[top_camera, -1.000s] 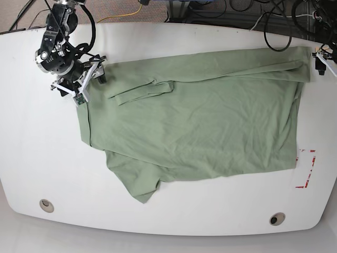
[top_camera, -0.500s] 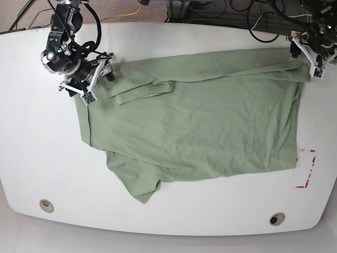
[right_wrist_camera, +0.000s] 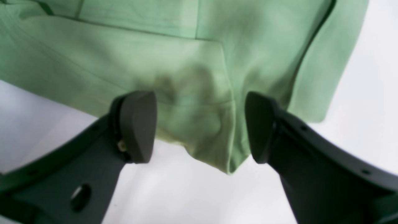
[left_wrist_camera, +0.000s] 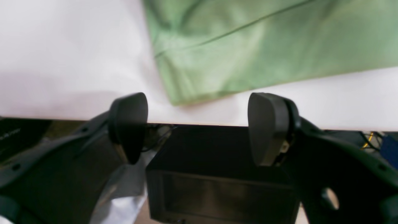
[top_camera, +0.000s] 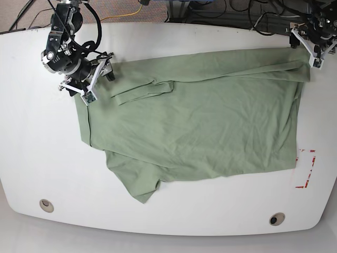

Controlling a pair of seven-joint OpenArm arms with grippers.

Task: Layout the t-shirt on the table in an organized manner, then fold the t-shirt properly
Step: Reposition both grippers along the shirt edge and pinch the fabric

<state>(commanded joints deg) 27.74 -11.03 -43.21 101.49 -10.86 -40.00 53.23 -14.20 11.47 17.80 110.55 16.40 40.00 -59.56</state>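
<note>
White and glossy, the table (top_camera: 37,158) fills the base view, with cables and dark gear along its far edge and a red tape outline (top_camera: 306,168) near one side. Spread across its middle lies the t-shirt (top_camera: 200,126), mostly flat but not yet tidy: one sleeve juts toward the near edge, a narrow strip of cloth is flipped over on the upper part, and the far edge is doubled over on itself.

So the step in hand looks like the laying-out, not the folding. Both arms sit at the shirt's two far corners. The right gripper (right_wrist_camera: 199,124) hovers with its jaws wide apart, straddling a bunched corner of cloth in the right wrist view, holding nothing. The left gripper (left_wrist_camera: 197,127) is likewise spread wide and empty, just off the other corner, which lies beyond its fingertips near the table's edge.

Next, I judge, each claw needs to come down onto its corner and pinch it, taking both layers where the cloth is doubled. Then the two should pull apart and away together to draw the far edge straight.
</note>
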